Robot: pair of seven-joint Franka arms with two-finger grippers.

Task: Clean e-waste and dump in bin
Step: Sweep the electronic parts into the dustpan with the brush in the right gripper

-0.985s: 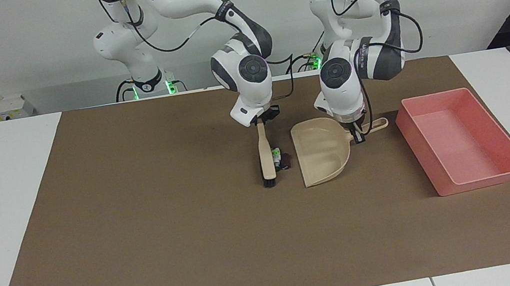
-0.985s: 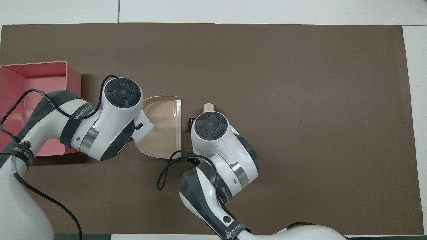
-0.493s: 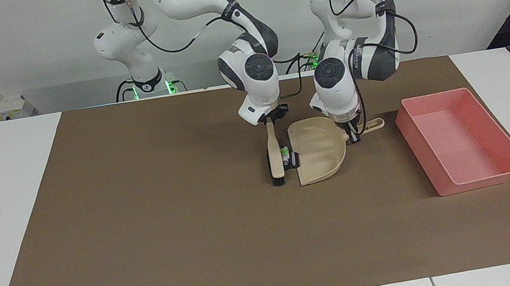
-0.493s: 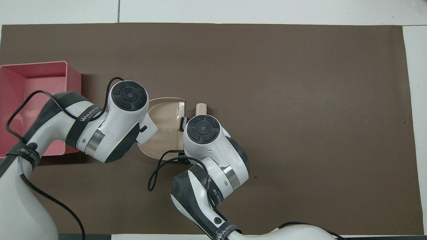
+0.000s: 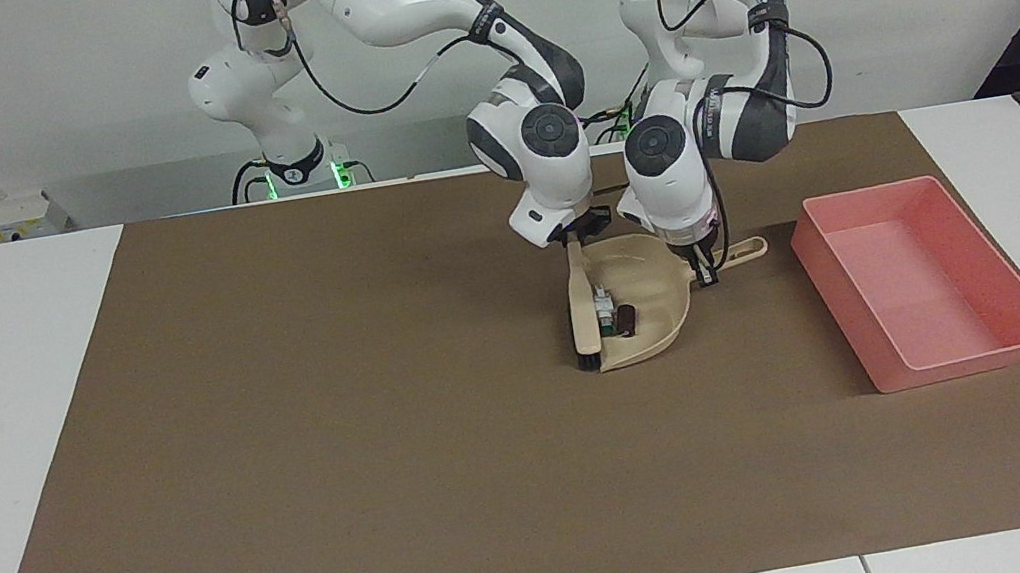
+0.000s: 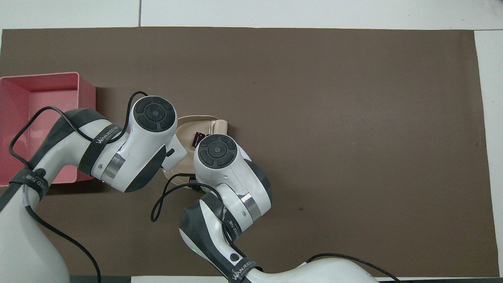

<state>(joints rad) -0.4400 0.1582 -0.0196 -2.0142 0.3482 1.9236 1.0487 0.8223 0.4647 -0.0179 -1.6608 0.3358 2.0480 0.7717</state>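
Note:
The e-waste lies inside the beige dustpan point(image 5: 651, 267), just past its open mouth: a white bit with green marks point(image 5: 604, 301) and a dark cylinder point(image 5: 624, 320) beside it. My right gripper point(image 5: 576, 238) is shut on the handle of a beige brush point(image 5: 582, 301), whose dark bristles rest on the mat at the dustpan's mouth. My left gripper point(image 5: 704, 272) is shut on the dustpan's handle point(image 5: 745, 249). In the overhead view both wrists hide the grippers; only the dustpan point(image 6: 187, 126), the dark cylinder point(image 6: 196, 138) and the brush tip point(image 6: 221, 125) show.
The pink bin point(image 5: 972, 364) stands on the brown mat point(image 5: 343, 453) beside the dustpan, toward the left arm's end of the table. Its wall point(image 6: 87, 94) shows above the left arm in the overhead view. White table borders the mat.
My right gripper has swept the brush toward the left arm's end, pushing both bits from the mat into the dustpan. The dustpan has slid slightly toward the brush.

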